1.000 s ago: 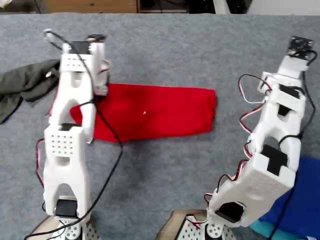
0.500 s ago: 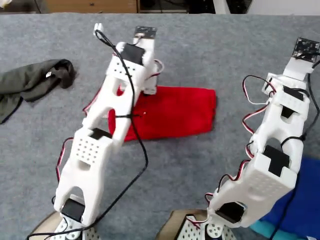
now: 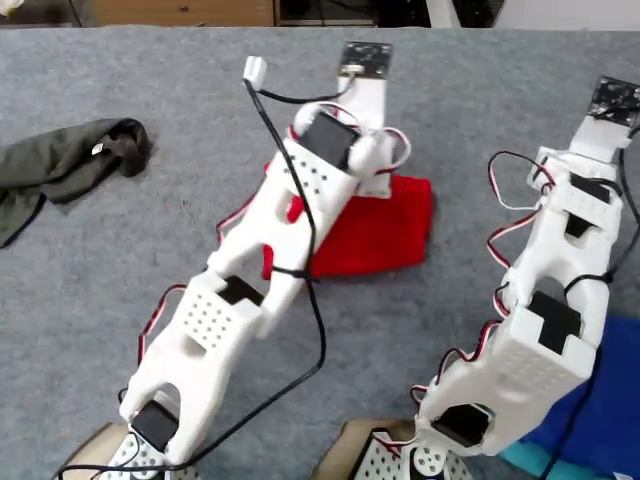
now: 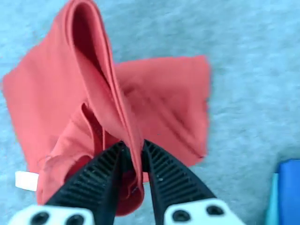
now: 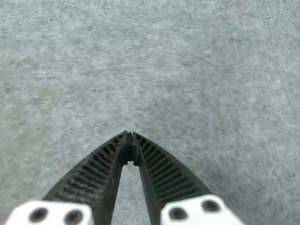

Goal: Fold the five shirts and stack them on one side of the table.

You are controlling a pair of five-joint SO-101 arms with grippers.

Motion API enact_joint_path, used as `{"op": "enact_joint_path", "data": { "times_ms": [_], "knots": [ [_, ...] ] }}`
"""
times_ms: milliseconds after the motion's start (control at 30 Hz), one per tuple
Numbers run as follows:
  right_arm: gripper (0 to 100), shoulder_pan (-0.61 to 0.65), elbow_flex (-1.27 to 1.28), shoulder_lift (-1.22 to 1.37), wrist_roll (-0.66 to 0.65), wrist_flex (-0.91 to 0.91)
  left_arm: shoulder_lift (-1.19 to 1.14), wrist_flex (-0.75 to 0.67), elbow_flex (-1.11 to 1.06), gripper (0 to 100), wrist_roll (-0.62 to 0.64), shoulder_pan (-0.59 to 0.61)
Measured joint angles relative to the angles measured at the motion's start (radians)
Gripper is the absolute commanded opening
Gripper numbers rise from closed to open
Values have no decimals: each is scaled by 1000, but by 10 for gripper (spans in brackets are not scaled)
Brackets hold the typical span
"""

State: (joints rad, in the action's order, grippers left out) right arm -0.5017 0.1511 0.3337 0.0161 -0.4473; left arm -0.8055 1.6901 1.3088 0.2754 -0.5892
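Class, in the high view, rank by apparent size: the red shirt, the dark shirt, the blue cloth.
1. red shirt, largest even partly covered.
2-3. dark shirt and blue cloth look alike; both run off the frame edge, so I leave them unranked.

Your left arm (image 3: 300, 195) covers much of the red shirt (image 3: 378, 235). The dark shirt (image 3: 60, 160) runs off the picture's edge; the blue cloth (image 3: 615, 400), partly behind your right arm (image 3: 555, 330), is cropped too.

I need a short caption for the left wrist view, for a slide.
Left hand pinching a raised fold of the red shirt above the grey table.
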Motion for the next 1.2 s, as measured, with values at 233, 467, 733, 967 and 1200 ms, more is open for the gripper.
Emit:
{"op": "enact_joint_path", "data": {
  "times_ms": [233,467,733,967,1200],
  "knots": [
    [5,-12,0,0,0,18,-8,-157,-83,18,21,-69],
    [5,-12,0,0,0,18,-9,-203,-101,23,21,-95],
    [5,-12,0,0,0,18,-34,-183,-101,243,37,-98],
    [6,-12,0,0,0,18,-34,-137,-68,188,75,-35],
    [5,3,0,0,0,18,-51,-60,-35,62,78,141]
  ]
}}
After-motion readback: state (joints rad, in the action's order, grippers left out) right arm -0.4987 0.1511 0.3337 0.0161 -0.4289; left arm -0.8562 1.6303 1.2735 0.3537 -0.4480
